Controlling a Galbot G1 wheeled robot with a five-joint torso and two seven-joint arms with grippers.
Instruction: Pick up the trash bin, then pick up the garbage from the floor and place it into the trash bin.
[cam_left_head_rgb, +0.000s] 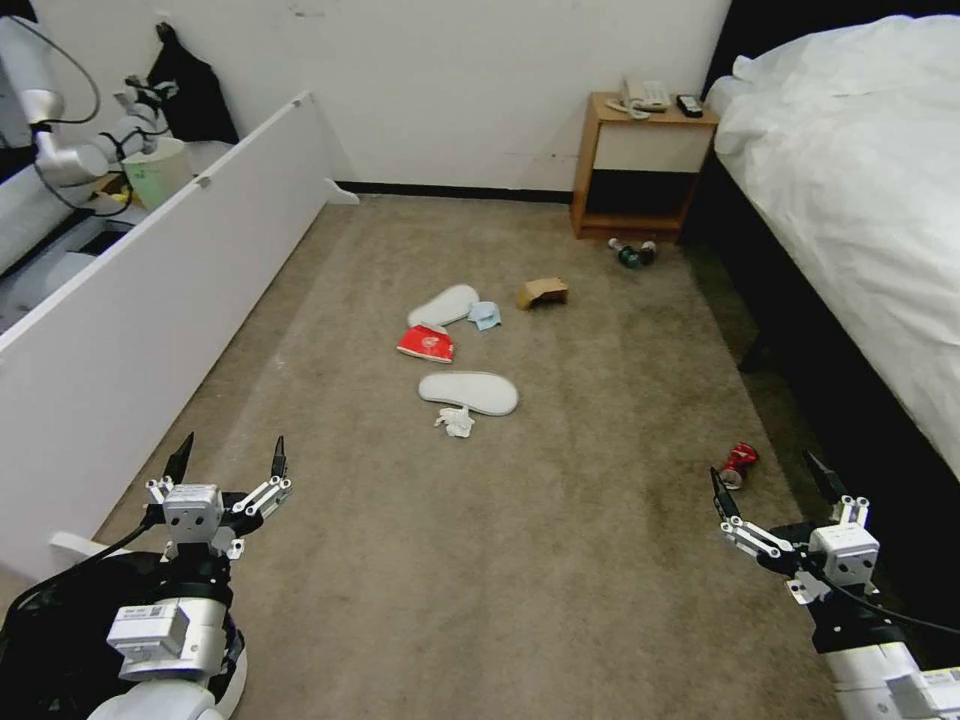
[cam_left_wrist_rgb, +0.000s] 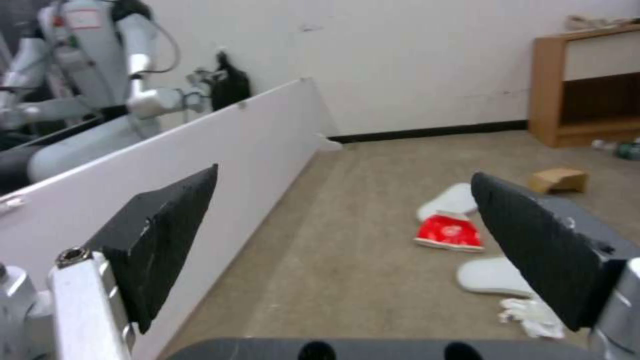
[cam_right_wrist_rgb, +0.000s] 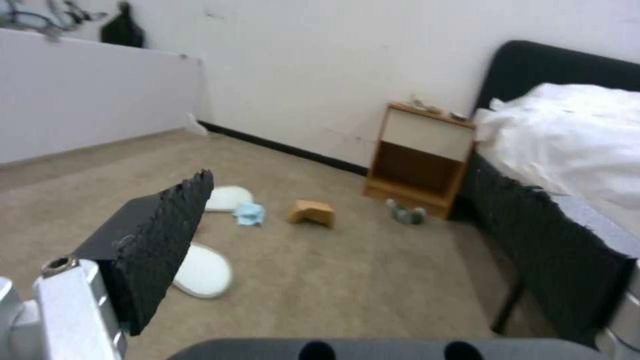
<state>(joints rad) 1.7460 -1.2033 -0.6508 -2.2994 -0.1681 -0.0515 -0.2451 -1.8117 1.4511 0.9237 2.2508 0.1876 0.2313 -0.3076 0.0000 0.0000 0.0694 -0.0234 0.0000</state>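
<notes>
Near slipper long axis crosswise on carpet; left gripper, right gripper wide apart, empty

- The carpet looks matt, short-piled and rough, tan.
- The two slippers seem soft, flat white cloth.
- The red packet at frame centre shines like glossy plastic.
- The cardboard piece is dull brown.
- The nightstand, upper right, is smooth wood.
- The gripper pads look black, rough-textured, on bare metal.
</notes>
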